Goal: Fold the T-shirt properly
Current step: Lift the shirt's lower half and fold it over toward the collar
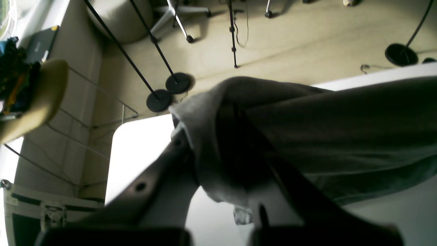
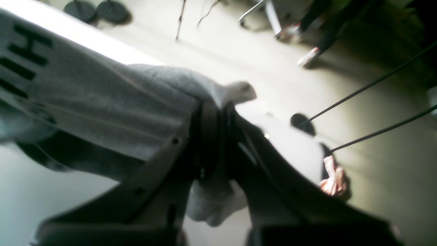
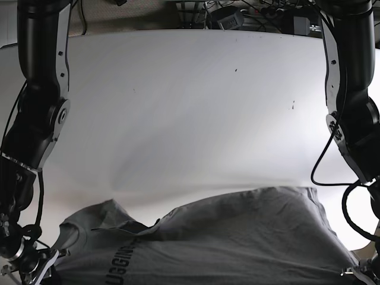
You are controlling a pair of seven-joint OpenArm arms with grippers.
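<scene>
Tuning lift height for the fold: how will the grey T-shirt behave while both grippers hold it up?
Probably floppy: the T-shirt bunches and drapes over the left gripper and right gripper, sagging between them. Likely light, since thin fabric wrinkles in the air. It may drag rather than slide cleanly.

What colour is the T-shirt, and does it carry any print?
Grey T-shirt with black lettering, clearest in the base view.
</scene>
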